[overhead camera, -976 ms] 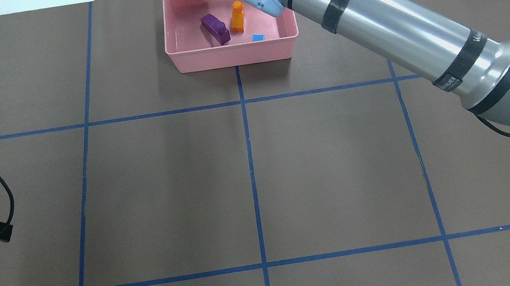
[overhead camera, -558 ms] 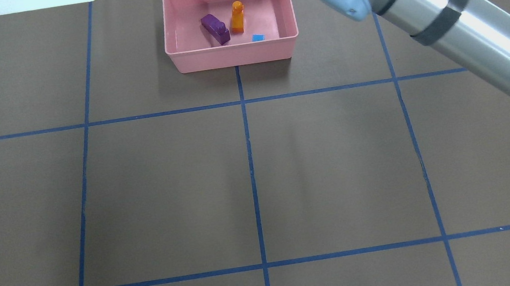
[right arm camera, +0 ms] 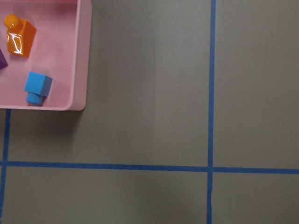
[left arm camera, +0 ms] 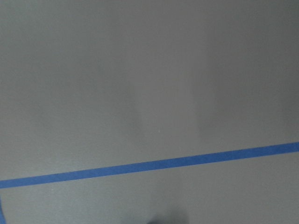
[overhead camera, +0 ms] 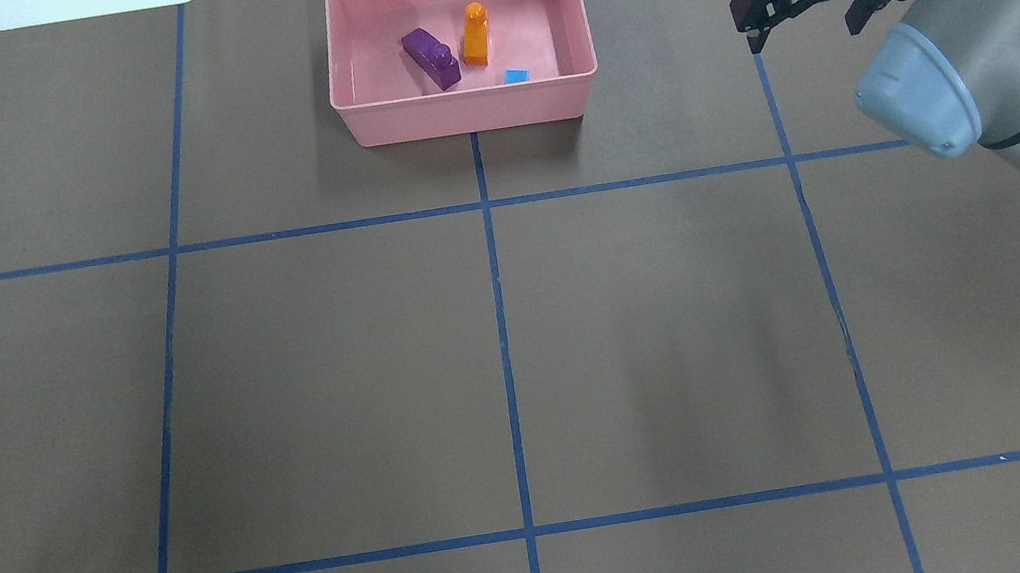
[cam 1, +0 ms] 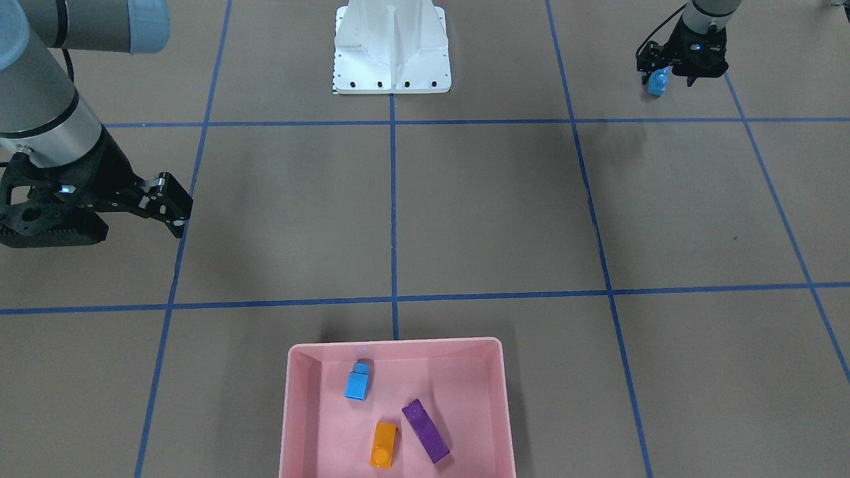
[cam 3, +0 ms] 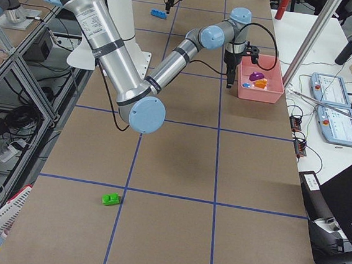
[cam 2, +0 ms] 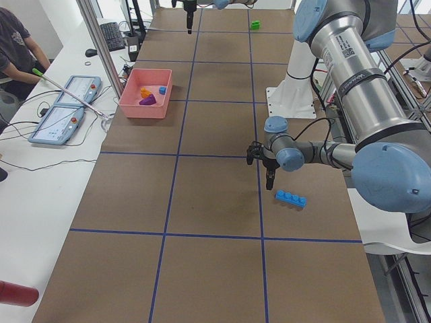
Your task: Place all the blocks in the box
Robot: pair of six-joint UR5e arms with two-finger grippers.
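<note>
High above the brown tabletop [overhead camera: 328, 354], the right fingers [overhead camera: 751, 3] are spread wide and hold nothing, near the pink box [overhead camera: 469, 116]. The purple block [overhead camera: 430, 58], orange block [overhead camera: 474, 34] and small blue block [overhead camera: 517, 75] lie inside it. The left fingers [cam 2: 269, 180] are open. The long blue block [cam 2: 290, 198] lies just beside them. The green block [cam 3: 111, 199] is far from both.

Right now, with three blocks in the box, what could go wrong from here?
The left gripper is by the long blue block, yet its wrist camera shows no block, so the grasp may be misaligned. The green block lies far from the box, outside the overhead view, and might get missed.
</note>
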